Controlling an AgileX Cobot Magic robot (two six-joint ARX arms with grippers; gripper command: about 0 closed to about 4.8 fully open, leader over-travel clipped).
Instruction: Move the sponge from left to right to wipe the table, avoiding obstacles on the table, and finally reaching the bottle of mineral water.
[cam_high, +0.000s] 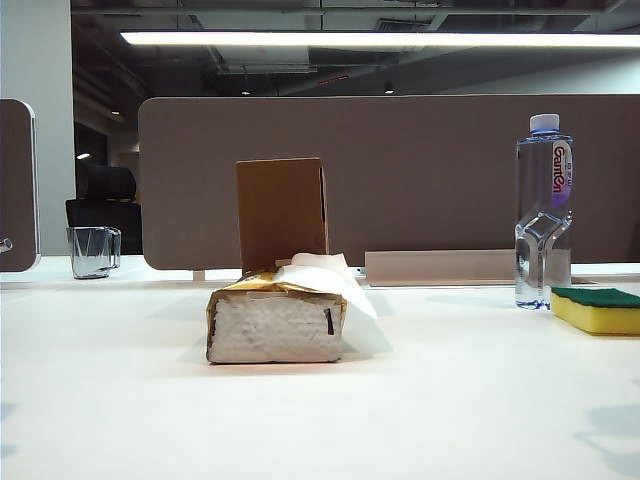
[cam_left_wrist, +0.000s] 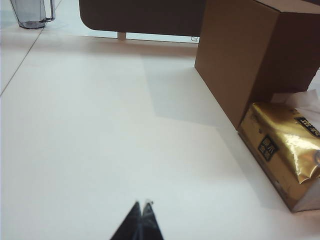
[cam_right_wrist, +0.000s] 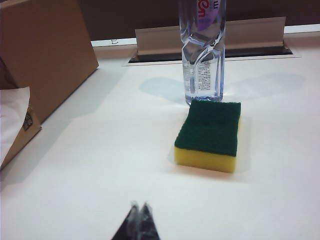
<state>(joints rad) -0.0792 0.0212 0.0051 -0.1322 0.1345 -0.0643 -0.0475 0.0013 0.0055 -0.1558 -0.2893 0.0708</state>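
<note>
Exterior view: the white bench carries every item; neither arm shows in it.
Landmark: the bottle of mineral water, upright near the right edge of the exterior view, white cap on, purple-and-white label.
Sponge: the sponge lies flat on the bench just beside the bottle's base, on its near right side, green layer up and yellow foam below; the right wrist view shows it right in front of the bottle, whether touching cannot be told.
Tissue pack: the gold-edged tissue pack lies well to the left of the bottle, mid-bench, one white sheet sticking out toward the bottle.
Cardboard box: the brown cardboard box stands upright just behind the tissue pack, also well left of the bottle.
Glass mug: the clear glass mug stands furthest left from the bottle, at the back of the bench.
Left gripper: the left gripper has its fingertips pressed together, holding nothing, over bare bench; tissue pack and box are off to one side.
Right gripper: the right gripper has its fingertips pressed together, empty, over bare bench, apart from the sponge, with the bottle beyond it.
</note>
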